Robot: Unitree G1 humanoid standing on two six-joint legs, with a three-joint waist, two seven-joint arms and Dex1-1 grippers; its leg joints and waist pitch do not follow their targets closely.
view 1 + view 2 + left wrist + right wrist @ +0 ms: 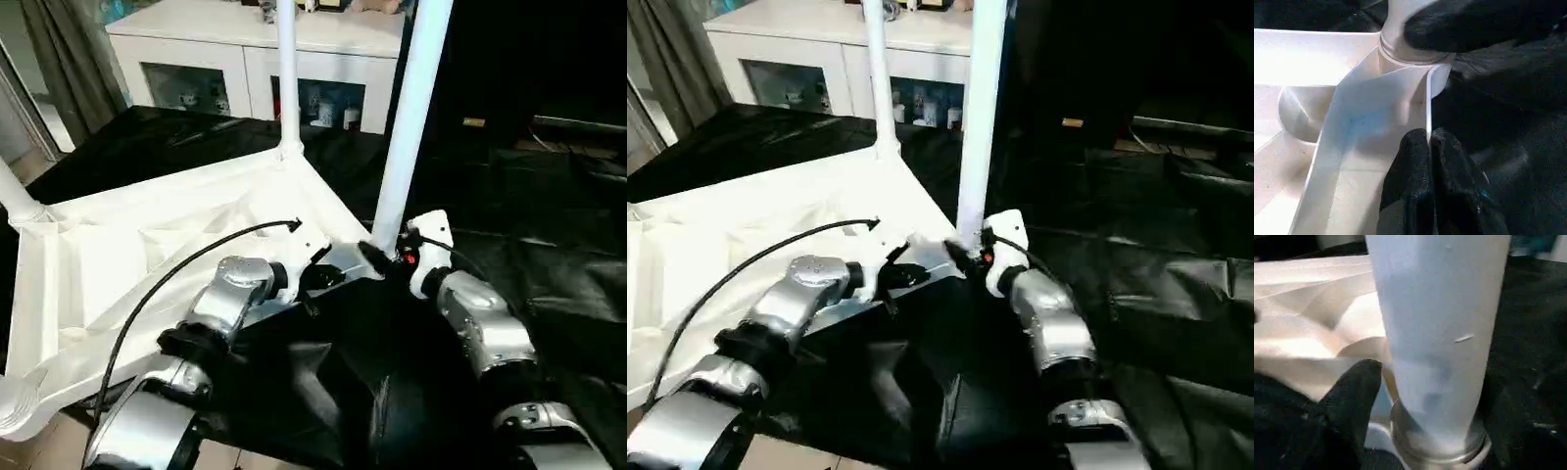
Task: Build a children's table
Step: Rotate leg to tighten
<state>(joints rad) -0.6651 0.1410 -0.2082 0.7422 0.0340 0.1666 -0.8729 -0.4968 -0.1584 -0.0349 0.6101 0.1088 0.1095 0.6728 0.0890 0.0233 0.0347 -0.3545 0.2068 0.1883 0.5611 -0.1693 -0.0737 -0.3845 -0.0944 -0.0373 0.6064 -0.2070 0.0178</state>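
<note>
Black cloth covers the work table (549, 245), where the left gripper (1429, 147) pinches the tabletop's rim (1428, 107) tight and should keep it steady, while the right gripper (384, 257) sits spread around the near leg (407, 127), which needs turning straight and snug.

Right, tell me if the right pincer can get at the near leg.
Probably yes: the right pincer already sits at the near leg, low by its socket, with nothing between them; the left pincer pinches the tabletop rim alongside.

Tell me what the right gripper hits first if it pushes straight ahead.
Most likely the near table leg: it stands right in front of the right gripper, at its socket in the tabletop corner.
</note>
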